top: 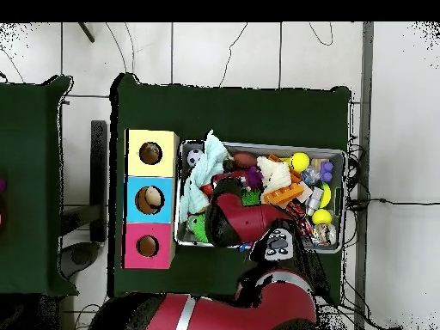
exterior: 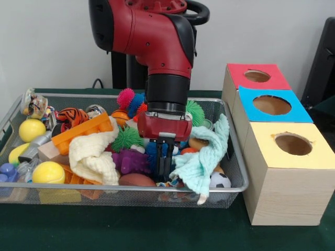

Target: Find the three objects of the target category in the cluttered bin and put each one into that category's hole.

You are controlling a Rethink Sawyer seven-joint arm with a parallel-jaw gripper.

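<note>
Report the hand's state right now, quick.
Hand: lowered into the wire bin among the toys; fingers close together, but open, shut or gripping cannot be told.

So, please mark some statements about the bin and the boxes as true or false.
1. The tool is down inside the wire bin. True.
2. The yellow-topped box stands nearest the camera in the front view. True.
3. The light blue cloth lies on the table outside the bin. False: it lies in the bin, beside the tool.
4. The red-topped box has no hole. False: it has a round hole.
</note>
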